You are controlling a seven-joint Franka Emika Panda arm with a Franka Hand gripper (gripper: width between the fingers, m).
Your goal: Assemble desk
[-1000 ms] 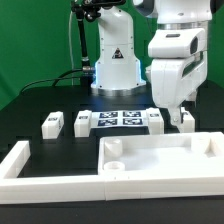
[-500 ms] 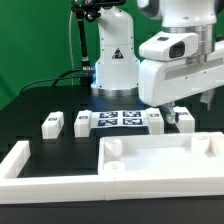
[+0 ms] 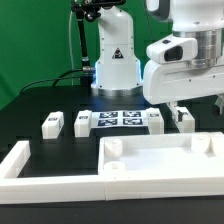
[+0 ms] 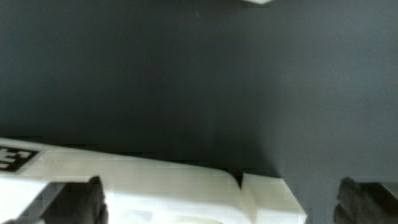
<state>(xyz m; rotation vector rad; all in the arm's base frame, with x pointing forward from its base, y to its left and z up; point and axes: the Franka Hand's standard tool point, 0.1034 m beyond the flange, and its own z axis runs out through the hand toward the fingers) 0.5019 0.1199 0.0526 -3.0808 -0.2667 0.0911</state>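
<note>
**A:** Where is the desk top?

**B:** The white desk top (image 3: 160, 160) lies flat on the black table (image 3: 40, 105) near the front. Its rim faces up, with round sockets in its corners. A long white fence bar (image 3: 45, 172) lies just beside it on the exterior view's left.

**A:** And the legs?

**B:** They stand in a row behind it. The left pair of legs (image 3: 83, 122) and the right pair of legs (image 3: 155, 120) flank the marker board (image 3: 120, 119).

**A:** What is the arm doing?

**B:** The gripper (image 3: 173, 108) hangs near the right pair, released and holding nothing. In the wrist view its fingers (image 4: 71, 205) stand wide apart — between them only dark table and a white part too blurred to name.
</note>
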